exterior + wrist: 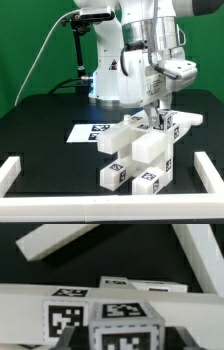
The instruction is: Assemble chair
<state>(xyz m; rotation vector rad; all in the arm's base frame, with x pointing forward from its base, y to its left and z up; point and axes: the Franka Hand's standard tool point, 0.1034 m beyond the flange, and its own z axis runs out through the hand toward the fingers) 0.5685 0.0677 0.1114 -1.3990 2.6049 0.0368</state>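
Claw [156,124] low over the chair [140,150], apparently pinching a small tagged cube on top of it — cannot tell for sure; best twist the cube to screw it in.

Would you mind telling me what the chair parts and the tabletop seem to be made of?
The chair parts look like glossy white plastic: blocky, smooth faces with soft highlights, carrying what seem to be printed black-and-white tags. The table appears matte black, with little reflection; whether it is painted board or a covering I cannot tell.
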